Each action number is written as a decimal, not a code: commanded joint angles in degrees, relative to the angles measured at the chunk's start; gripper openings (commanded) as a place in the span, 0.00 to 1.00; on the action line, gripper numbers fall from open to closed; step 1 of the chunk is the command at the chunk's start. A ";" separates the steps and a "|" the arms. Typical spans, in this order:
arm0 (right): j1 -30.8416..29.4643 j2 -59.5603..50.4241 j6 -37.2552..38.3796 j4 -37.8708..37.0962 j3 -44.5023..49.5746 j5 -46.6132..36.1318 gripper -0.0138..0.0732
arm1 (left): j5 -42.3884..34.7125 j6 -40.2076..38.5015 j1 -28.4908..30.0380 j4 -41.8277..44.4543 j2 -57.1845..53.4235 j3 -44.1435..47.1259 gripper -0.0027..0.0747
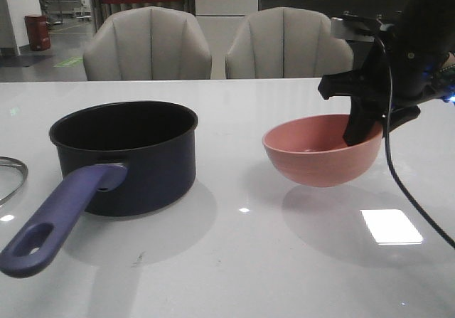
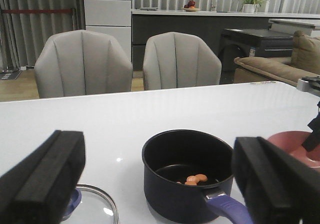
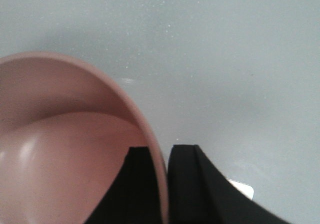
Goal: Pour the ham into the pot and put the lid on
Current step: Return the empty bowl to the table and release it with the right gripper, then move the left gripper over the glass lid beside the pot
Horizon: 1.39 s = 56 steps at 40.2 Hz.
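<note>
The dark navy pot [image 1: 128, 154] stands on the left of the table, its purple-blue handle [image 1: 57, 218] pointing to the front left. A few orange-pink ham slivers [image 2: 194, 179] lie on its bottom. The glass lid [image 2: 95, 206] lies flat left of the pot; only its rim [image 1: 11, 179] shows in the front view. My right gripper [image 1: 359, 129] is shut on the right rim of the pink bowl [image 1: 320, 158], one finger inside and one outside [image 3: 162, 184], holding it upright just above the table. The bowl [image 3: 60, 149] looks empty. My left gripper [image 2: 157, 184] is open and empty, in front of the pot and lid.
Two grey chairs [image 1: 149, 44] stand behind the table's far edge. A black cable [image 1: 398, 183] hangs from the right arm down to the front right. The white table [image 1: 249, 261] shows bare surface between pot and bowl and in front.
</note>
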 commanded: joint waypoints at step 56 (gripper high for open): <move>4.40 -57.90 0.15 -6.48 26.96 -24.73 0.56 | -5.72 -0.23 -0.38 -0.26 -0.51 -1.35 0.86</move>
